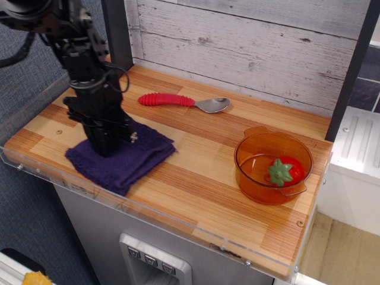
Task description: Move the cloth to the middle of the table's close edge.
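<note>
The dark purple cloth (pixel 127 160) lies flat on the striped wood table (pixel 196 178), at the left part of the close edge. My black gripper (pixel 105 148) points straight down and presses onto the cloth's left half. Its fingertips are sunk into the fabric, so the jaws are hidden. The arm rises up and to the left out of view.
A spoon (pixel 181 101) with a red handle lies at the back middle. An orange bowl (pixel 273 168) with a strawberry (pixel 285 171) in it stands at the right. A dark post (pixel 117 35) stands at the back left. A white plank wall (pixel 249 41) closes the back.
</note>
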Available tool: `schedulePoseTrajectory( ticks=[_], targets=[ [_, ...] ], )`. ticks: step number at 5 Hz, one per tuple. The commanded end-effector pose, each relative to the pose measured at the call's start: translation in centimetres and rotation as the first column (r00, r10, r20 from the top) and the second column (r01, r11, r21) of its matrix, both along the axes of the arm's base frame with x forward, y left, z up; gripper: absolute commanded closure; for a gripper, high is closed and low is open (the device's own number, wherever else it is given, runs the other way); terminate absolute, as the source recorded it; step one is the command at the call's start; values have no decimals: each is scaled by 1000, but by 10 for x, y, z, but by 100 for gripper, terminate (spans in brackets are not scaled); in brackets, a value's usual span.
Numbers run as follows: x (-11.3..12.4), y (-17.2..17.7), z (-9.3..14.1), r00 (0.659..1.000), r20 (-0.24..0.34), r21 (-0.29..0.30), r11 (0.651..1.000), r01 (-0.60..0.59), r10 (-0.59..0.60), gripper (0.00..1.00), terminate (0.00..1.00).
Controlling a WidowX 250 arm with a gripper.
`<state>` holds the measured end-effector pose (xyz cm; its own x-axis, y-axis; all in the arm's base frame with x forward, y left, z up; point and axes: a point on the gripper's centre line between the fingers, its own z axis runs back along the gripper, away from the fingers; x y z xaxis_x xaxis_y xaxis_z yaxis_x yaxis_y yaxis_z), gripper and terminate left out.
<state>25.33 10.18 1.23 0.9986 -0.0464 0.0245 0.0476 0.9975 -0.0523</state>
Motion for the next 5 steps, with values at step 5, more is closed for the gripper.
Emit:
schedulePoseTrajectory(
  ticks=[5],
  targets=[
    [-5, -62, 8, 999, -4, -27, 999, -46, 45, 100, 0]
  ],
)
